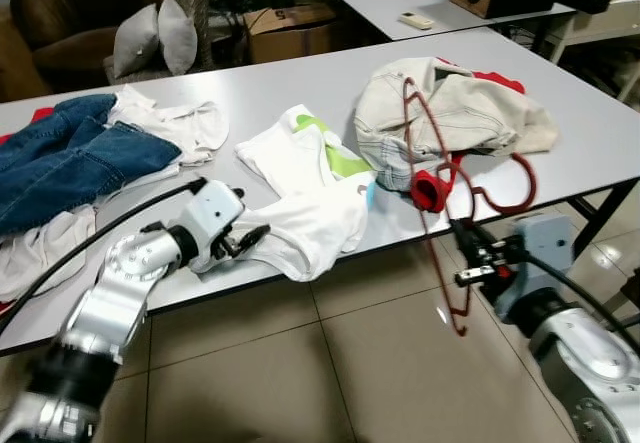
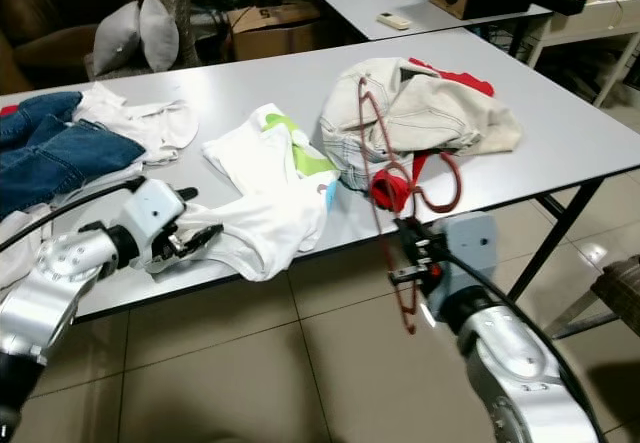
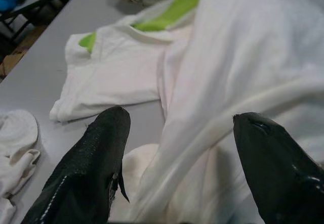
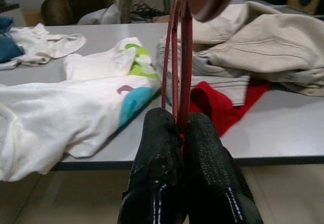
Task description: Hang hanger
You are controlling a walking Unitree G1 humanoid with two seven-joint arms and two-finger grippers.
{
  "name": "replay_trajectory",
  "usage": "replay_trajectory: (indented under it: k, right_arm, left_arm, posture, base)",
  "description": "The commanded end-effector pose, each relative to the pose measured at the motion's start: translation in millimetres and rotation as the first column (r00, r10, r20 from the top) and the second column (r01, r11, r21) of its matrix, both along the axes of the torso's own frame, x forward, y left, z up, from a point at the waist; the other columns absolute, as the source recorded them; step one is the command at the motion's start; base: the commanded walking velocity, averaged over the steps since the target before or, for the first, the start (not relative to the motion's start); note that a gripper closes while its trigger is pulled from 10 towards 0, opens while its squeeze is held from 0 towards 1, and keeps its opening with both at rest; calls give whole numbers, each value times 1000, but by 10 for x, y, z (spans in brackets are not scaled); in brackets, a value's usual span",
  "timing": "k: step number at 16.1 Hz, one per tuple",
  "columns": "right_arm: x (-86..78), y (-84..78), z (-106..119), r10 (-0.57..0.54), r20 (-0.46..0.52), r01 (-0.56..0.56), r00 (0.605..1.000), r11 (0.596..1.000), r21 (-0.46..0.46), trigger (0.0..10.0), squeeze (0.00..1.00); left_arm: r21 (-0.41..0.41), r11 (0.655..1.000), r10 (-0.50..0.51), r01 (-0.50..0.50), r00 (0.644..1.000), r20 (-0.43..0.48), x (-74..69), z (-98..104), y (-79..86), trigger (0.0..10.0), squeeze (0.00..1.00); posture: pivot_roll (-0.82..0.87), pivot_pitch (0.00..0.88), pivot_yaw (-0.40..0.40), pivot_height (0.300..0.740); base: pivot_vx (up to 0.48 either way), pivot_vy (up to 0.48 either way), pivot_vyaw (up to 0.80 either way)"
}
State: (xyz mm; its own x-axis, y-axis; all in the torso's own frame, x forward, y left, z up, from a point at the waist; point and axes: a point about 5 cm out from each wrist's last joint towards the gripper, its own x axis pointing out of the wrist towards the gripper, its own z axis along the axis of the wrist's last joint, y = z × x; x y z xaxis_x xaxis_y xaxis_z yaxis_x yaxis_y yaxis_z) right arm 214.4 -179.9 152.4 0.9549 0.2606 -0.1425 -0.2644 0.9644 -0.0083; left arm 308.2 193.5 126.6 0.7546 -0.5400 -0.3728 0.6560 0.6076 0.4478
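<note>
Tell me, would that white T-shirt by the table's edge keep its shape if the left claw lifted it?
Probably not. The white T-shirt lies rumpled and folded, one part drooping over the table edge, so it looks floppy and would likely sag. It seems thin, so probably light. The open left end effector would likely gather a fold rather than the whole shirt.

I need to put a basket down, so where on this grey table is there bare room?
Bare grey table lies along the far edge, behind the white T-shirt and beige jacket, and at the right end past that jacket. The left end is crowded with blue jeans and white garments.
</note>
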Motion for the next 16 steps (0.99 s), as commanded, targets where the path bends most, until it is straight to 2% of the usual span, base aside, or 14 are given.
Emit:
replay_trajectory:
  k: [1,2,3,4,5,6,7,10,16]
  right_arm:
    - [-3,-6,34,-2,15,2,1000,1000,-2,10000,0]
    - [-7,-12,30,-4,16,4,1000,1000,-3,10000,0]
    - [-8,-14,23,-5,15,5,1000,1000,-3,10000,0]
    - [0,-13,7,-6,14,6,1000,1000,-4,10000,0]
    - [19,-4,1,-7,17,7,1000,1000,-5,10000,0]
    - [34,1,6,-7,22,8,1000,1000,-3,10000,0]
    - [44,10,12,-7,27,7,1000,1000,0,10000,0]
    - [81,34,11,-4,36,4,999,1000,2,10000,0]
    - [79,38,-2,6,36,-6,999,1000,-10,10000,0]
  left_arm:
    - [51,998,-33,33,999,3,34,-1,8,10000,0]
    - [81,995,-66,65,998,5,74,-9,-12,10000,0]
    - [94,992,-83,82,997,0,89,-20,-22,9176,0]
    - [132,984,-120,121,993,-18,99,-50,-25,3725,0]
    - [177,973,-145,150,989,-37,108,-86,1,1961,0]
    - [197,969,-146,152,988,-43,122,-99,23,667,0]
    - [217,965,-144,149,989,-39,140,-106,45,78,0]
    - [278,952,-128,129,992,-23,229,-132,97,0,0]
    - [276,952,-149,132,988,40,274,-96,89,0,0]
  posture:
    - [-39,0,90,740]
    - [-35,0,92,740]
    - [-32,0,95,740]
    - [-30,0,99,740]
    - [-27,0,102,740]
    - [-24,0,105,740]
    - [-20,0,106,740]
    - [-18,0,107,740]
    - [-20,0,106,740]
  base:
    - [0,0,0]
    - [0,0,0]
    - [0,0,0]
    - [0,0,0]
    - [0,0,0]
    - [0,0,0]
    - [0,0,0]
    - [0,0,0]
    - [0,0,0]
